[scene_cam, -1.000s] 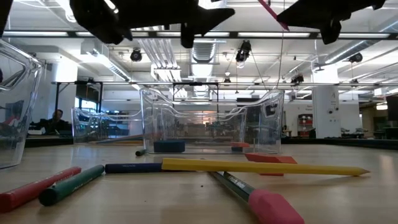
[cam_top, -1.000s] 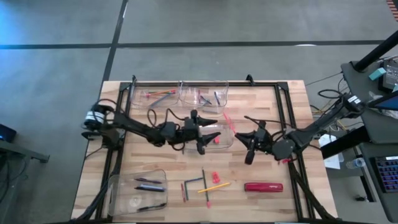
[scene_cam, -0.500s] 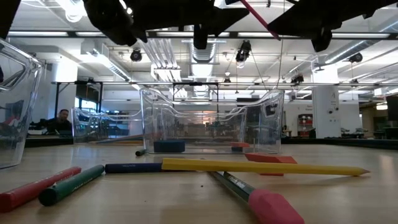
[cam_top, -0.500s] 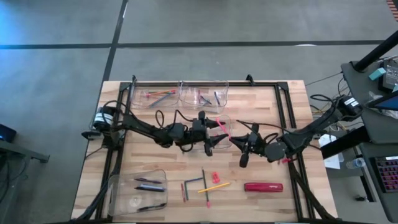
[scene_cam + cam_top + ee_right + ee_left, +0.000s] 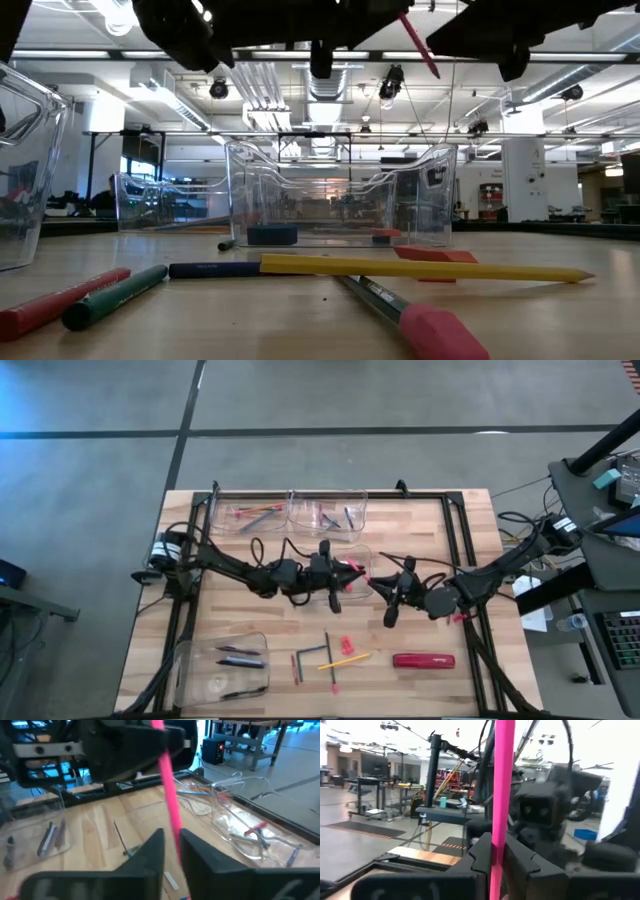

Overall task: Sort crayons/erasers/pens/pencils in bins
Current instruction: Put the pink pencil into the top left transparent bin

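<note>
While both arms meet mid-air above the wooden table (image 5: 430, 530), the thin pink stick (image 5: 501, 795) sits betw. left gripper (image 5: 345, 570) jaws, clenched on it; right gripper (image 5: 377, 586) jaws flank its other end, grip unclear.

bins (image 5: 245, 513): 4 | robot arms (image 5: 230, 567): 2

The two grippers (image 5: 345, 573) (image 5: 382, 586) met nose to nose over the table's middle, blocking passage there above a clear bin (image 5: 362, 553); bare wood (image 5: 420, 520) lay open toward the far right corner; loose pencils (image 5: 345, 659) and a red oblong object (image 5: 423, 660) cluttered the near edge.
</note>
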